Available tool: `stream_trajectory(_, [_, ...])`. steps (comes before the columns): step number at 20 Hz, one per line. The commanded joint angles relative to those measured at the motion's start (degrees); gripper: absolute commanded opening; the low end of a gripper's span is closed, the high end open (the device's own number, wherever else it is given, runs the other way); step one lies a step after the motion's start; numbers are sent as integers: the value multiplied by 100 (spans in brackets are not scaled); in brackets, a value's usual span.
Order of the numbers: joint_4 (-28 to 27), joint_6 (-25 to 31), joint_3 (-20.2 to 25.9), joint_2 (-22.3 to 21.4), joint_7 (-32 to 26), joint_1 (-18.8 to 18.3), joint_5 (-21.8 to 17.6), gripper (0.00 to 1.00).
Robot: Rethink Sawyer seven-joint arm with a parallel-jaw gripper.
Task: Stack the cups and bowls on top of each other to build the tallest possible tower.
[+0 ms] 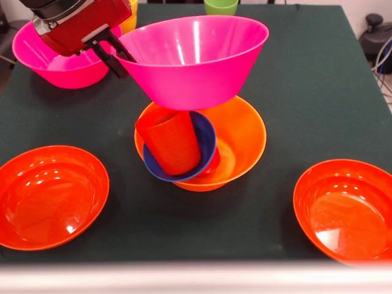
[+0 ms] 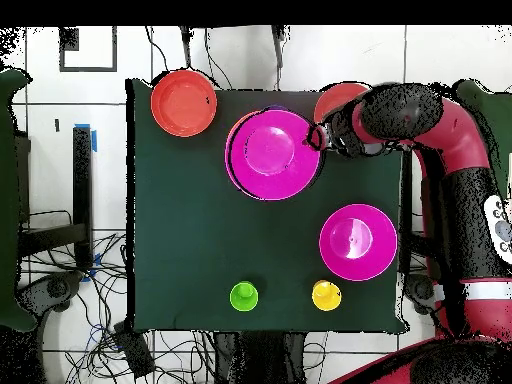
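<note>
My gripper [image 1: 117, 52] is shut on the near-left rim of a large pink bowl [image 1: 196, 58], one finger inside and one outside. It holds the bowl tilted in the air just above the large orange bowl [image 1: 245, 135]. Inside that orange bowl the small blue bowl [image 1: 205, 131] leans on its side. An orange cup [image 1: 171, 141] lies tilted in it, and a bit of the red cup [image 1: 212, 164] shows underneath. In the overhead view the held pink bowl [image 2: 275, 155] covers this stack, with the gripper [image 2: 315, 138] at its rim.
A second pink bowl [image 1: 55, 64] [image 2: 357, 241] sits behind the gripper. The yellow cup [image 1: 130, 18] [image 2: 326, 295] and green cup [image 1: 220, 6] [image 2: 244, 295] stand at the far edge. Shallow red-orange bowls rest at front left [image 1: 52, 196] and front right [image 1: 346, 208].
</note>
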Motion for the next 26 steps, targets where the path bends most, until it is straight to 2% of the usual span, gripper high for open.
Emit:
stream_trajectory(1, [-167, 256, -203, 115, -1039, 271, -192, 0])
stream_trajectory(15, [-191, 337, -210, 111, -1013, 306, -165, 0])
stream_trajectory(16, [-171, 259, -193, 123, -931, 293, -114, 100])
stream_trajectory(26, [-190, 197, -178, 157, -1029, 286, -147, 100])
